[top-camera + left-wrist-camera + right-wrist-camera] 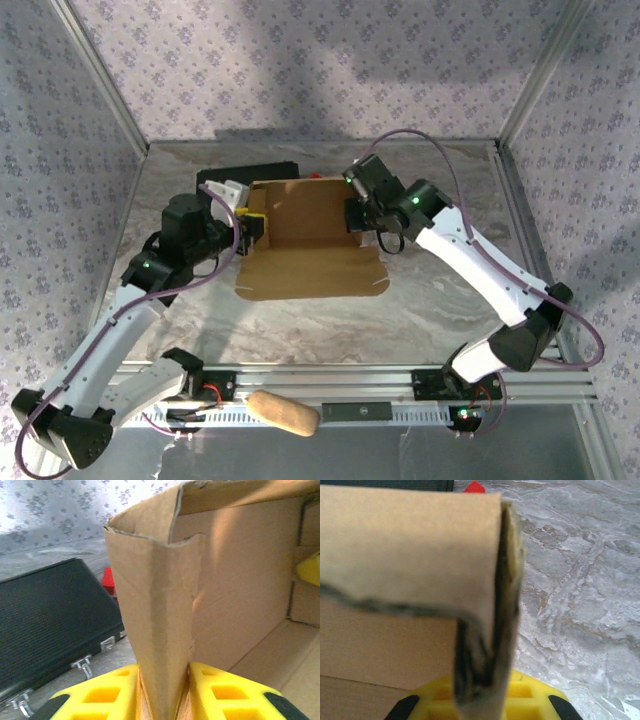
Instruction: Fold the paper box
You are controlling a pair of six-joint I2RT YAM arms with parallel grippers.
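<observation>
While both arms work at the middle of the table (pixel 450 300), the paper box (pixel 310 225) sits half formed between them, just in front of the black case (pixel 262 172). Its far part is raised into walls, and a wide panel lies flat on the table toward the arms.

The left claw (pixel 252 226) is at the box's left wall. In the left wrist view, its yellow fingers (pixel 100 697) sit on either side of a folded-over cardboard wall, but it is part open, not clenched on that wall. The right claw (pixel 352 212) is at the opposite side. Its wrist view shows a doubled cardboard edge rising out of the yellow fingers (pixel 530 697), so it is clamped tight on the box.

The box looks light, thin and fairly stiff. It should bend readily along its scored creases and resist bending elsewhere. The torn, uneven top edge in the left wrist view suggests the board crushes or tears if it is pinched hard or pulled against a fold. An empty box this light will probably skate across the smooth marbled table unless one side is pinned.

The doubled side walls seem the best holds, gripped low and close to a crease where the layers back each other up. The flat front panel is best taken at the middle of its free edge, then swung up about its crease. Lifting one corner would likely twist it.

A tan bread-like lump (pixel 283 412) lies at the near rail, well apart from the box.
</observation>
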